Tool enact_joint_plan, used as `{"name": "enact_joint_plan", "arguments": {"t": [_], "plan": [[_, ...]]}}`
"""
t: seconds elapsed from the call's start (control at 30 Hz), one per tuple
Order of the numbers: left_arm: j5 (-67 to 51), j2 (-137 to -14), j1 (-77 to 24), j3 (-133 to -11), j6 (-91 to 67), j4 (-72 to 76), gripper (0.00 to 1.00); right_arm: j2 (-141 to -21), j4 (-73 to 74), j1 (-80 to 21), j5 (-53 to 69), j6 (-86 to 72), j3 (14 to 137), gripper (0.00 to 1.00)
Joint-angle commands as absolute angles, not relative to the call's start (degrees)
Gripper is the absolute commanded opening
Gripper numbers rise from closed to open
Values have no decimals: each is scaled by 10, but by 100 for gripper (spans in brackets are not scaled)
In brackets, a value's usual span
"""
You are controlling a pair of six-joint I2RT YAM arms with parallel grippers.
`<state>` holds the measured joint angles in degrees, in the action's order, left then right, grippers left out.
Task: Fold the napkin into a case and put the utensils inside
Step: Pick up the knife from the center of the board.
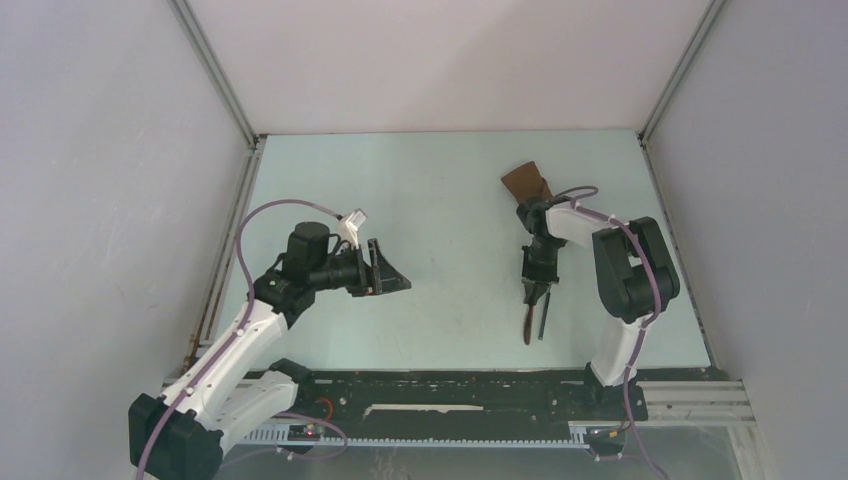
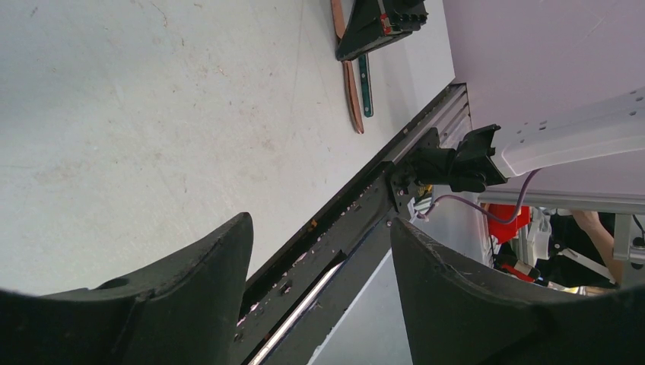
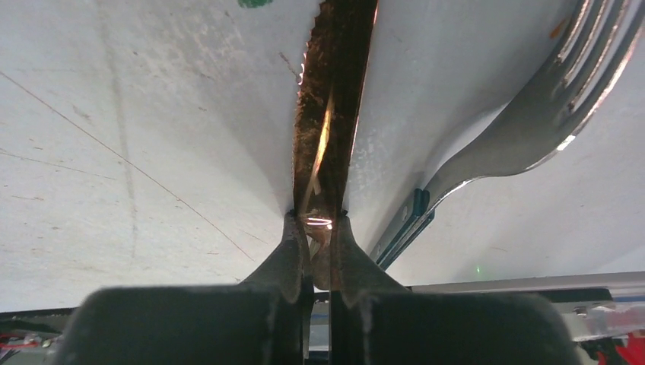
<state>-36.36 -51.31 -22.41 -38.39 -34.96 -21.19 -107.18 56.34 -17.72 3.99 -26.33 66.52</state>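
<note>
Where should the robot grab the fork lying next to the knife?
Probably by its slim dark handle, coming straight down from above with a finger on each long side. The fork lies flat on the table, so nothing fits underneath. The knife, pinched in the right hand, lies close beside it, so room there is tight.

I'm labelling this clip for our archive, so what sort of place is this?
Probably a robotics lab test cell: plain white walls on metal framing box in a pale table, and the left arm and right arm are mounted on a rail at its near edge.
</note>
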Motion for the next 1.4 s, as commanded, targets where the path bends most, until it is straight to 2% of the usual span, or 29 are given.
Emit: {"name": "enact_joint_plan", "arguments": {"t": [0.0, 0.4, 0.63, 0.73, 0.77, 0.83, 0.9, 1.0, 1.37], "plan": [[-379, -501, -219, -397, -347, -207, 72, -1046, 488, -193, -21, -259, 667, 0], [-381, -503, -218, -400, -350, -207, 72, -980, 519, -249, -11, -167, 665, 0], [-382, -512, -217, -397, -351, -205, 72, -954, 504, -250, -6, -109, 673, 0], [-383, -516, -217, -398, -353, -203, 72, -955, 506, -231, 29, -144, 679, 0], [-383, -518, -217, -397, -355, -200, 72, -958, 506, -222, 47, -175, 681, 8], [-384, -524, -217, -395, -359, -192, 72, -955, 502, -230, 61, -228, 679, 32], [-385, -533, -217, -389, -370, -179, 73, -957, 502, -248, 84, -253, 679, 45], [-393, -545, -218, -380, -389, -155, 73, -981, 507, -268, 95, -243, 679, 49], [-395, -540, -218, -374, -407, -142, 73, -1058, 525, -306, 22, -242, 689, 52]]}}
